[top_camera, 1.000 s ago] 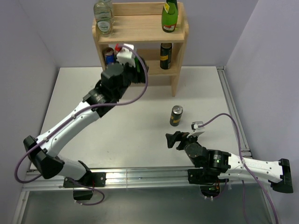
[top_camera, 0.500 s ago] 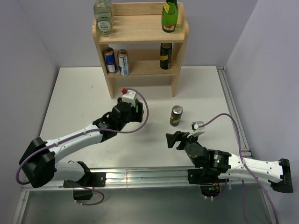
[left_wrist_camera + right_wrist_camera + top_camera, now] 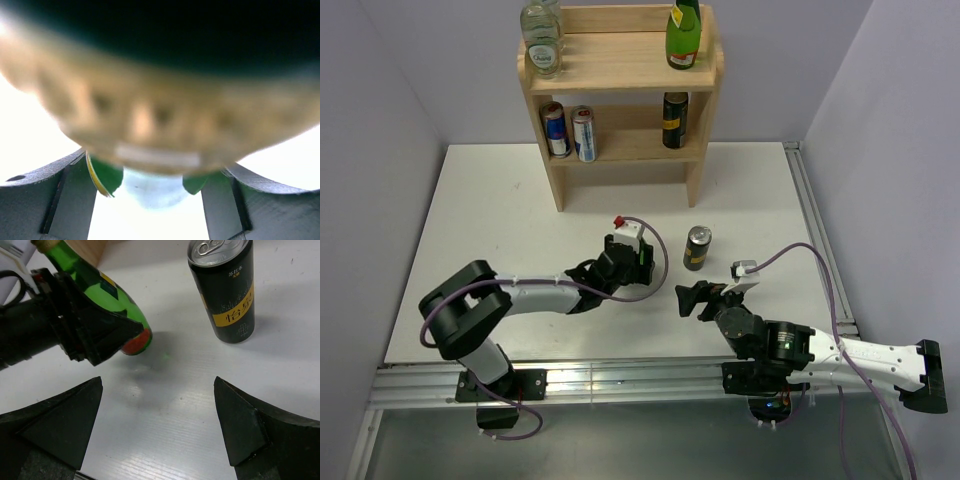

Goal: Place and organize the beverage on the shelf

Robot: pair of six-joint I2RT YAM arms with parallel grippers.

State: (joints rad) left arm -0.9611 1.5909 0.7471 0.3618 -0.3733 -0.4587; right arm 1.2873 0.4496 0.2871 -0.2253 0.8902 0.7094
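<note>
The wooden shelf (image 3: 620, 75) stands at the back. Its top tier holds a clear glass bottle (image 3: 542, 42) and a green bottle (image 3: 684, 36). Its middle tier holds two slim cans (image 3: 570, 131) and a dark can (image 3: 674, 119). My left gripper (image 3: 638, 264) is shut on another green bottle (image 3: 102, 292) with a gold foil neck, held tilted low over the table. That bottle fills the left wrist view (image 3: 160, 100) between my fingers (image 3: 65, 200). A dark can (image 3: 697, 248) with gold print stands on the table, also in the right wrist view (image 3: 225, 290). My right gripper (image 3: 692, 300) is open and empty just in front of the can.
The white table (image 3: 490, 210) is walled in on three sides, with a metal rail (image 3: 815, 225) along its right edge. The two grippers are close together near the table's middle front. The shelf's bottom space opens onto the table.
My left arm has drawn back from the shelf's middle tier and swung down and right to the table's middle, green bottle in its grip. The right arm has not moved.
</note>
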